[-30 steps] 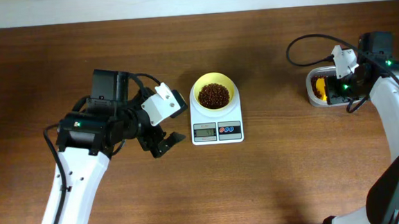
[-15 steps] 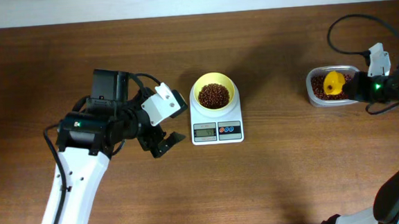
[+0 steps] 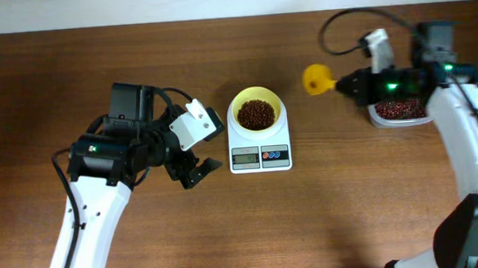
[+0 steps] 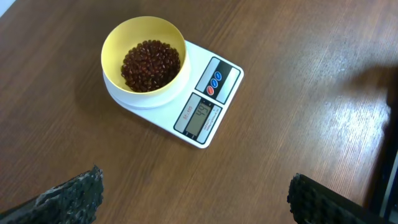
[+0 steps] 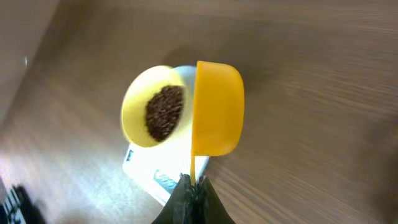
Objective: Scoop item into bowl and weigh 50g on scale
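**Bowl's loaded on the scale, scoop hanging off to its right**

Overhead: the beans (image 3: 255, 114) are a loose heap of tiny dark red-brown ovals. They cover the bottom of the little pale yellow bowl (image 3: 256, 97). The bowl sits on the far end of the white scale (image 3: 260, 141), about mid-table, with the grey display and the red and blue buttons on the near edge. More of the same beans are in a clear tub (image 3: 377, 117) over on the right. The right gripper (image 3: 344, 83) is pinched tight on the handle of a yellow scoop (image 3: 316, 78), which hangs between tub and bowl, nearer the bowl. The left gripper (image 3: 205, 146) sits just left of the scale with its jaws spread wide and nothing in them. The table (image 3: 327, 212) is dark brown wood grain, with a pale wall strip along the far edge.

Left wrist: same bowl, beans glossy and piled a bit toward the middle, with plenty of yellow wall showing above them. The display is lit, but I can't read the digits for sure. The two black fingertips (image 4: 68, 193) sit at the bottom corners, well apart.

Right wrist: the scoop is seen edge-on, so I can't tell what's inside it. Its handle runs down into the clamped fingers. Bowl and scale are blurry behind it on the left. Mostly wood otherwise, with a bit of the black left gripper at the lower left edge.
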`<state>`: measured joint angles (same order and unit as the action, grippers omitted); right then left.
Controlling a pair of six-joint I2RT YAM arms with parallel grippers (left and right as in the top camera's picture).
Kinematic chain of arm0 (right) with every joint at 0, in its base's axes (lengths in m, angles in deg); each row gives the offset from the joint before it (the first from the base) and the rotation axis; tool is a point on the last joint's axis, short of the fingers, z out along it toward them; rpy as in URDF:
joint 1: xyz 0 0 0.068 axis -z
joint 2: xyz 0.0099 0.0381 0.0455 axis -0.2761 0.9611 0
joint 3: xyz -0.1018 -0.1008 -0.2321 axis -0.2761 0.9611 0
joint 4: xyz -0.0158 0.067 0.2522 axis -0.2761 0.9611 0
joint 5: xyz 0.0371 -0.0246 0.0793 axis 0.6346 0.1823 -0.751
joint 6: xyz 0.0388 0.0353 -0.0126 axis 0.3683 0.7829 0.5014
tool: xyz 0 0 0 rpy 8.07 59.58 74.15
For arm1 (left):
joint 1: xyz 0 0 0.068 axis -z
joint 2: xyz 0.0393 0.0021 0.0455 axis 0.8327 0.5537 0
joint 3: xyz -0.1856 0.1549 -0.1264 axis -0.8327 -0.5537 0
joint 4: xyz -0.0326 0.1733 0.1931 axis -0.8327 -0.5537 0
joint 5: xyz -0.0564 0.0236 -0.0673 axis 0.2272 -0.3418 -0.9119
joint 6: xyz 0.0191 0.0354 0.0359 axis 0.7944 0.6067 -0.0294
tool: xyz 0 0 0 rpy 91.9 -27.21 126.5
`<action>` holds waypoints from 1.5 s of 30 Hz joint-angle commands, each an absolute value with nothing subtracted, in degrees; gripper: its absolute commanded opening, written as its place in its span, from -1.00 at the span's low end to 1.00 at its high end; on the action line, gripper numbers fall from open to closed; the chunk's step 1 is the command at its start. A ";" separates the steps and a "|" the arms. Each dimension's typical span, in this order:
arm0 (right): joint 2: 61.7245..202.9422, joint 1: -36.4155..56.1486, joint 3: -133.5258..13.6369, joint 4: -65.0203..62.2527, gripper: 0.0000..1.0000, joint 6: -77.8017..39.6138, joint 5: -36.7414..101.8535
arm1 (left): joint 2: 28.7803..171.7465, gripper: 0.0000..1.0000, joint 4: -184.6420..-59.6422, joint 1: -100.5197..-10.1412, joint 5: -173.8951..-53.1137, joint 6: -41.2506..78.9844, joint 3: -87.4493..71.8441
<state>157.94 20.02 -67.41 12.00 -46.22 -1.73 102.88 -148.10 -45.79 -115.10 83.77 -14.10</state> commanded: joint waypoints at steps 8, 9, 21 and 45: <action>156.30 1.75 -68.72 8.07 -0.92 -46.74 10.86 | 102.98 0.98 -148.03 -45.66 -116.11 83.07 -14.58; 156.30 0.04 -68.72 7.94 -0.92 -48.62 13.75 | 102.98 0.98 -148.03 -45.66 -116.08 83.07 -14.58; 156.30 -7.63 -68.70 5.82 -0.92 -49.28 27.82 | 102.98 0.98 -148.03 -45.66 -116.08 83.05 -14.58; 156.30 -10.47 -68.70 5.23 -0.92 -53.96 38.27 | 102.98 0.98 -148.03 -45.66 -116.11 83.05 -14.58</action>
<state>157.94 -9.95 -67.61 5.58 -55.25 37.46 102.88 -148.12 -45.79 -115.08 83.77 -14.10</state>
